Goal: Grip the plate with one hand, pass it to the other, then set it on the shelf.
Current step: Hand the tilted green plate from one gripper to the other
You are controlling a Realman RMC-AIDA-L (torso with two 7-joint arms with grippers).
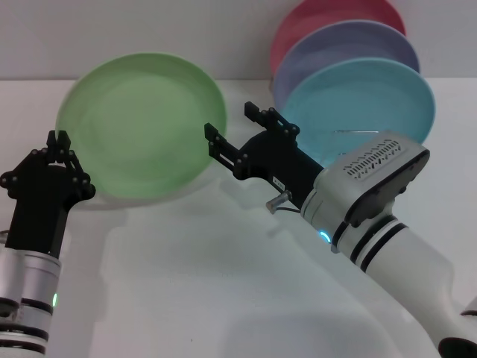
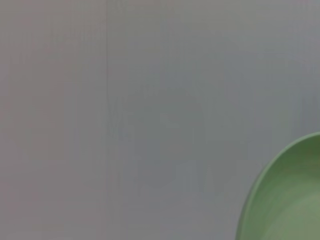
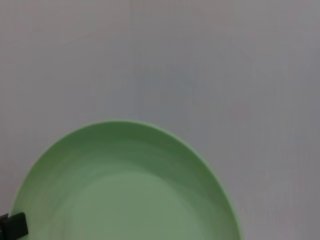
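The light green plate [image 1: 141, 123] is held up off the white table, tilted with its face towards me. My left gripper [image 1: 59, 142], on the slim black forearm, is shut on the plate's left rim. My right gripper [image 1: 231, 124], on the bulky white housing, is open, with its fingertips just off the plate's right rim. The plate also shows in the left wrist view [image 2: 287, 195] and the right wrist view [image 3: 125, 190]. Of the wire shelf, only a thin silver wire [image 1: 358, 133] shows in front of the standing plates at the back right.
A sky-blue plate [image 1: 373, 97], a lavender plate [image 1: 350, 45] and a pink plate [image 1: 328, 15] stand upright in a row at the back right. The white table [image 1: 209, 283] stretches out in front of me.
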